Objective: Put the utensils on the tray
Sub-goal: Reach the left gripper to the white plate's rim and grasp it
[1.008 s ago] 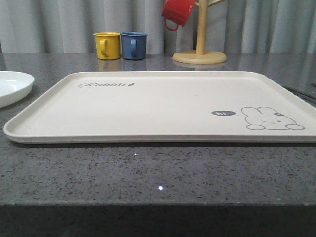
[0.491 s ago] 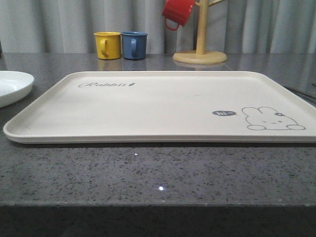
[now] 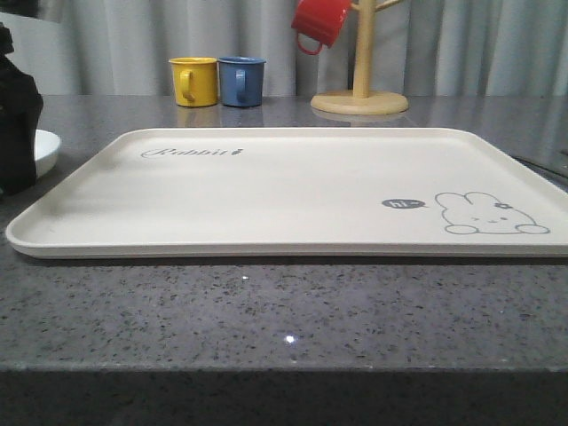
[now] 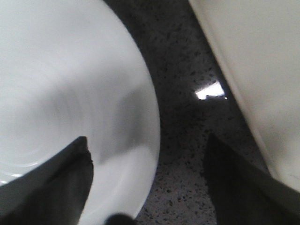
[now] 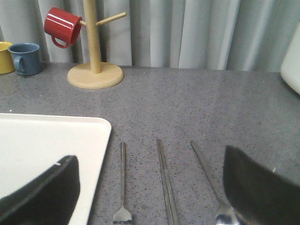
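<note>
left gripper (image 4: 147, 187) fingers wide, astride plate (image 4: 56, 93) rim, plate at tray's (image 3: 293, 191) 9 o'clock | right gripper (image 5: 152, 197) wide | fork (image 5: 123, 183), chopsticks (image 5: 166, 183), spoon (image 5: 211, 185) on counter (image 3: 284, 311), tray's 3 o'clock

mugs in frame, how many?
3: yellow mug and blue mug side by side on the far counter behind the tray; red mug hanging on the wooden mug tree.

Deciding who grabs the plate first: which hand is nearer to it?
Left. The left hand hangs open right over the white plate's rim; the right hand is across the tray, by the fork.
</note>
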{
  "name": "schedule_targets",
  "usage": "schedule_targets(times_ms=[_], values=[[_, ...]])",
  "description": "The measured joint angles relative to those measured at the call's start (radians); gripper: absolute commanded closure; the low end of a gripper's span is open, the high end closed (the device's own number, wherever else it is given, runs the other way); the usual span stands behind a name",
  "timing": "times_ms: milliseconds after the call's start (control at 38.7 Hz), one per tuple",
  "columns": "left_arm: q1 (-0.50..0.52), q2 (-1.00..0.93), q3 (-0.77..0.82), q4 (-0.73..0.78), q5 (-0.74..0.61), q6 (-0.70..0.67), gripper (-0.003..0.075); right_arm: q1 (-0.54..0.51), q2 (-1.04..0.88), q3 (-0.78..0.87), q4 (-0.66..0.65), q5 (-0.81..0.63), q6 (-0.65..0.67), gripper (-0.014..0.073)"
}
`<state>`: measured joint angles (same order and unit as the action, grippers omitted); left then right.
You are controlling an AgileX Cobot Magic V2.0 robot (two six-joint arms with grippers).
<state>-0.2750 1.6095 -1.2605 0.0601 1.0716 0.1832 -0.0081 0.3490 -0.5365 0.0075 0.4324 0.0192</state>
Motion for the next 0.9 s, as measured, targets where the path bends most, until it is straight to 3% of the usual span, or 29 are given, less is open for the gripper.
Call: schedule_targets(times_ms=[233,388,750,905], values=[[0.0,0.035,0.0,0.0,0.008,0.002,0.0565,0.0,0.0,0.0,0.0,0.0,0.0,-0.0048],[0.0,0.037,0.0,0.003,0.01,0.004,0.0741,0.0,0.0,0.0,0.0,0.0,0.0,-0.0048],[0.0,-0.005,-0.02,0.016,0.01,0.009,0.0738,0.0,0.0,0.0,0.0,0.0,0.0,-0.0048],[-0.013,-0.061,-0.096,0.047,0.078,0.005,0.0738,0.0,0.0,0.0,0.0,0.0,0.0,-0.0048]])
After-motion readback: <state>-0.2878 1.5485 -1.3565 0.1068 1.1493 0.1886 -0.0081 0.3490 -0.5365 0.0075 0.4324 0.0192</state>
